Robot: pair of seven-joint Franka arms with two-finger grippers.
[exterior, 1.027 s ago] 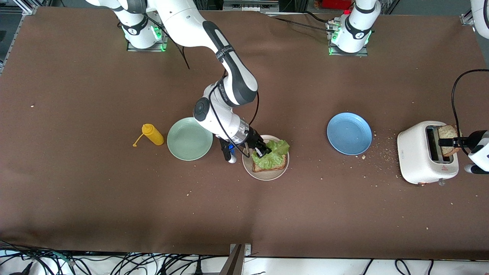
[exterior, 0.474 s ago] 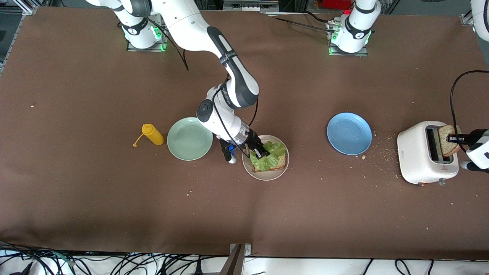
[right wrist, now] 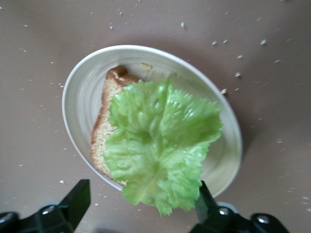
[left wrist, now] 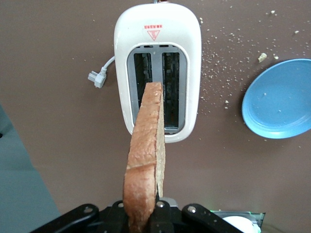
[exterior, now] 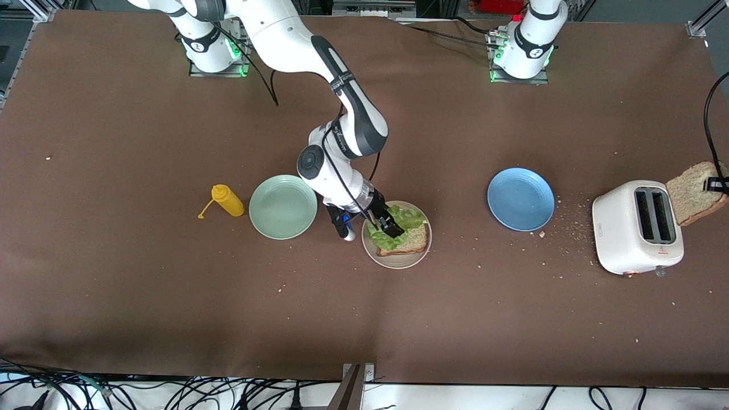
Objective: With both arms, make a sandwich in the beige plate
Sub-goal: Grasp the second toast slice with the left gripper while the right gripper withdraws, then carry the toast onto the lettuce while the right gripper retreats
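Observation:
The beige plate (exterior: 398,263) holds one slice of brown bread (exterior: 420,240) with a green lettuce leaf (exterior: 408,217) lying on it. My right gripper (exterior: 388,225) is open, low over the plate's edge toward the mint-green plate. In the right wrist view its gripper (right wrist: 141,204) has the fingers wide apart on either side of the lettuce (right wrist: 160,141), which covers most of the bread (right wrist: 109,92) on the plate (right wrist: 77,107). My left gripper (exterior: 715,184) is shut on a second bread slice (exterior: 692,199), held on edge in the air over the toaster. In the left wrist view its gripper (left wrist: 146,216) holds that slice (left wrist: 146,155).
A white toaster (exterior: 632,239), slots empty, stands at the left arm's end, also in the left wrist view (left wrist: 158,39). A blue plate (exterior: 521,199) lies between the toaster and the beige plate. A mint-green plate (exterior: 283,206) and a yellow mustard bottle (exterior: 228,200) lie toward the right arm's end. Crumbs are scattered.
My left gripper has lifted the bread slice up out of the toaster slot and clear of it. The lettuce has settled flatter onto the bread on the beige plate.

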